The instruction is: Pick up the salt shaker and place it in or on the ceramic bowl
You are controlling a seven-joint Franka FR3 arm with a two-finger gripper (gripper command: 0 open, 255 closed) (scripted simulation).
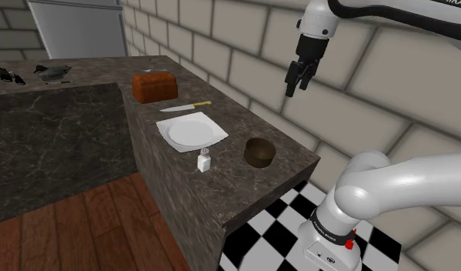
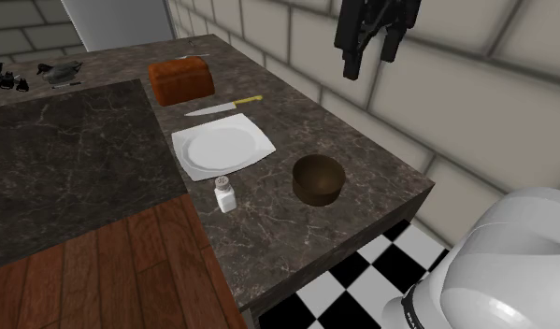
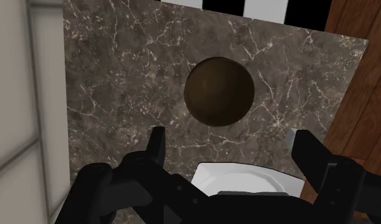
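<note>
Well below hand (image 1: pixel 298 87), offset: salt shaker (image 1: pixel 204 160) upright beside plate (image 1: pixel 192 131).

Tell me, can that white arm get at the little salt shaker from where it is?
Probably yes. The salt shaker stands free near the edge of the counter, just apart from the plate, with nothing over it. The jaws hang open, high above the worktop.

Soft, even light lies over the dark marble counter (image 1: pixel 236 115) and leaves it dull, while the tiled wall (image 1: pixel 390 85) along its back edge reads brightest. The white plate (image 2: pixel 222 146) near the counter's middle looks almost washed flat. The brown bowl (image 2: pixel 317 178) towards the counter's end is shaded inside. The arm (image 1: pixel 405 185) gleams on top and greys underneath
</note>
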